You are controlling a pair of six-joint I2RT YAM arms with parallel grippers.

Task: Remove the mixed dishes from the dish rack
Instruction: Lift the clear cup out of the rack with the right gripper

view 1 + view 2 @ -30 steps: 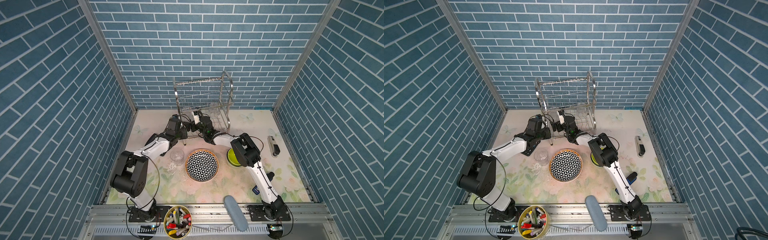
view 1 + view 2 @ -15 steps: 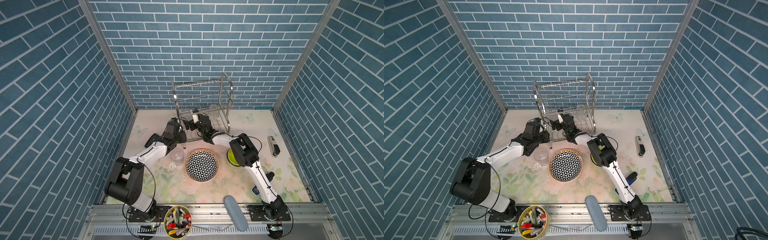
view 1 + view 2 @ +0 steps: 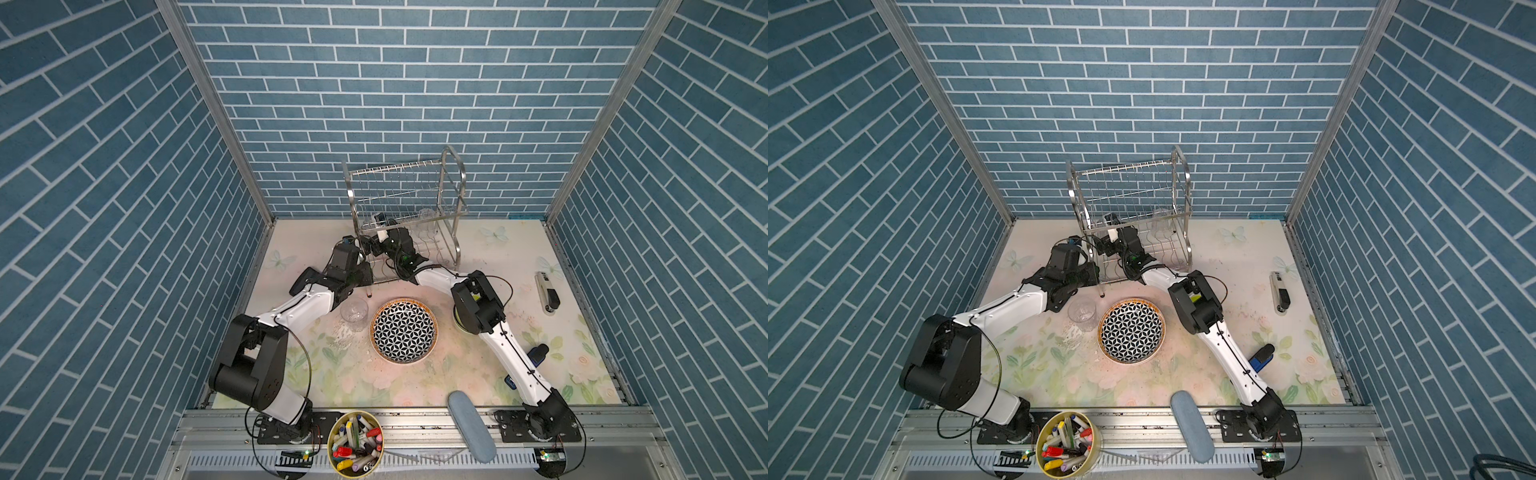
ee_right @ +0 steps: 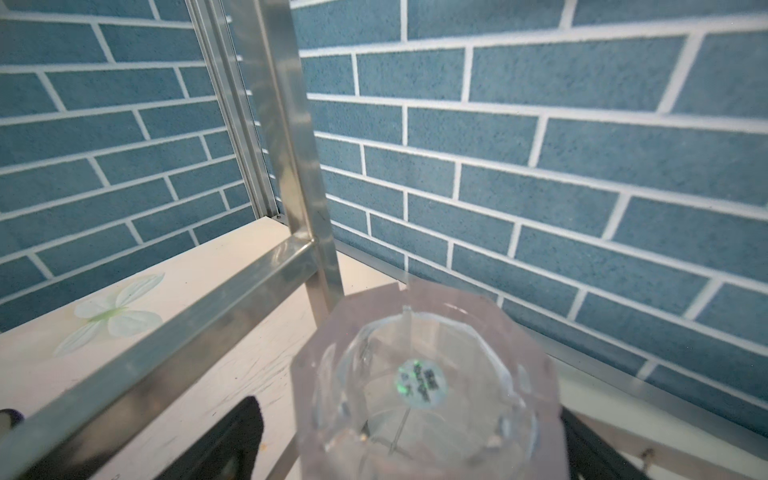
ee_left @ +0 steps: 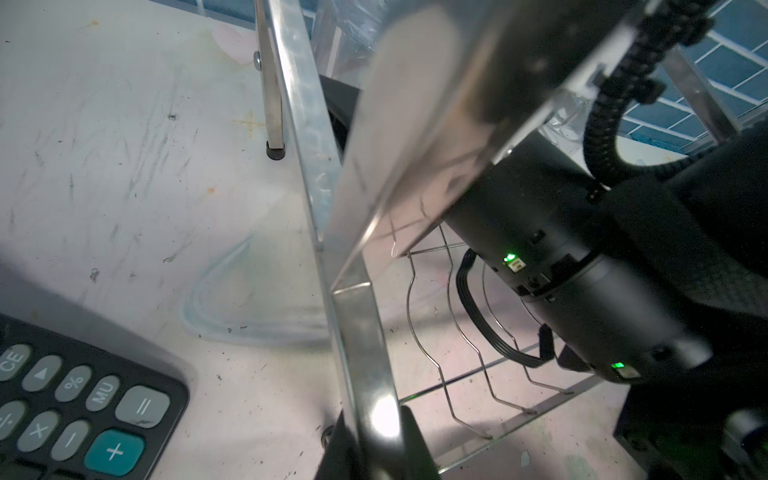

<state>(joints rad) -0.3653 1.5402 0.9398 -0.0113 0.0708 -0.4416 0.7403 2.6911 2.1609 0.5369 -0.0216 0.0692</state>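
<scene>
Against the frame of a second ago, my left arm has drawn back toward the front rail with its elbow lower, and the top frame of the dish rack [image 3: 401, 195] has shifted slightly with it. The star-patterned plate [image 3: 404, 330] and the loose tumbler [image 3: 354, 312] stand on the table [image 3: 498, 257] where they did, and my right tool has barely moved. The rack is polished flat steel bar with thin kinked wire dividers and black-capped feet. My left tool [image 5: 376, 444] is clamped narrow on a flat bar of the rack's frame, one dark finger on either side. My right tool [image 4: 409, 424] stands at full width inside the lower tier. A clear faceted tumbler [image 4: 424, 386] sits between its fingers, a round label showing at the centre. Whether the pads touch the glass I cannot tell. A black calculator [image 5: 62, 395] with grey keys lies on the scuffed table near the rack.
</scene>
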